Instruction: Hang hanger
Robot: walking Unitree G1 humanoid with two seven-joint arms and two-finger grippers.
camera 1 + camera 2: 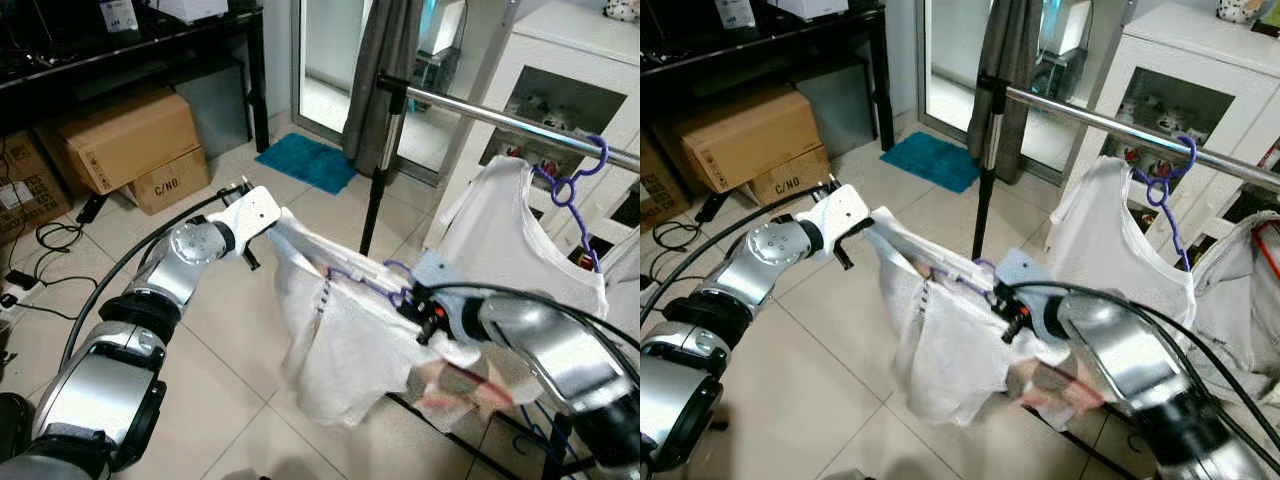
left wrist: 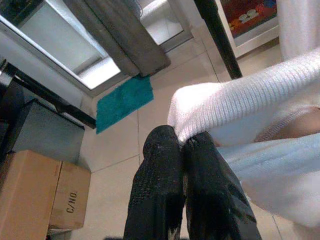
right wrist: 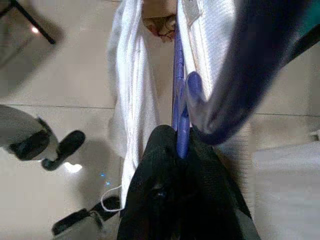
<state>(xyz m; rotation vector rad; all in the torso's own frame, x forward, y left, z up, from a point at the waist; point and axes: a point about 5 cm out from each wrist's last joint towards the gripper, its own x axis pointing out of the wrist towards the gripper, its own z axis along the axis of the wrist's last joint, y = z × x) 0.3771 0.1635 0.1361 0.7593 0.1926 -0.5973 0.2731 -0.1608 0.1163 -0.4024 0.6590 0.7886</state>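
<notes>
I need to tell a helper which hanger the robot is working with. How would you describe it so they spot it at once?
Start at the metal clothes rail, where a white shirt already hangs on a purple hanger. In front of it, both grippers hold a second white garment stretched above the floor. The purple hanger inside it, pinched by the right gripper, is the one, off the rail.

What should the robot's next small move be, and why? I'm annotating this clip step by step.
Probably raise the right claw, shut on the purple hanger, toward the rail: the hook sits well below it, while the left claw pinches the white shirt.
</notes>
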